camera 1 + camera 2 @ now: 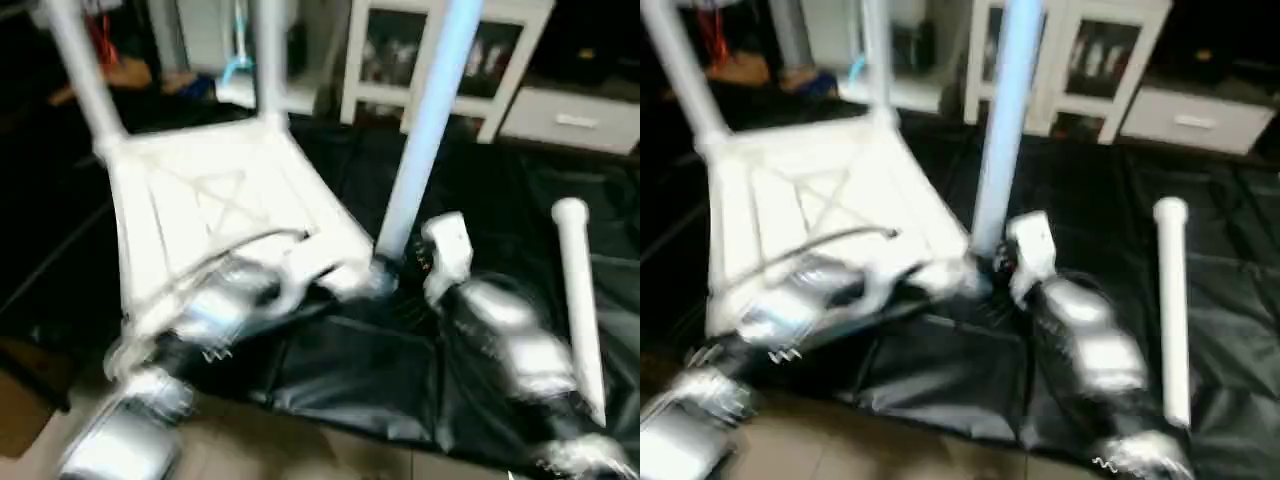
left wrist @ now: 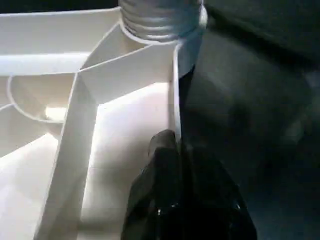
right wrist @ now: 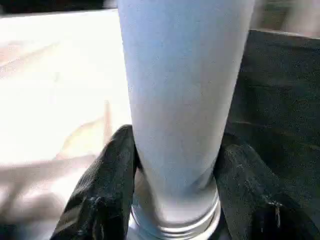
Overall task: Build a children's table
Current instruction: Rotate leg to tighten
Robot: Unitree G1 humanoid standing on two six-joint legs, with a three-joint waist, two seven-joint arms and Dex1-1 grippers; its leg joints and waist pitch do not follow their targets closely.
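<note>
Right gripper (image 3: 172, 185): fingers clamped either side of an upright leg (image 1: 425, 130) at its base. Left gripper (image 2: 175, 150): pinched shut on the tabletop (image 1: 210, 210) wall, beside that socket. Spare leg (image 1: 580, 300): lying right of right gripper, apart.

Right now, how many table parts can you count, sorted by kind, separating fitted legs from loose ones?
Tabletop: 1
Legs standing in its corners: 3, at the far left, far right and near right
Loose leg lying on the black sheet: 1
Total: 5 parts
</note>
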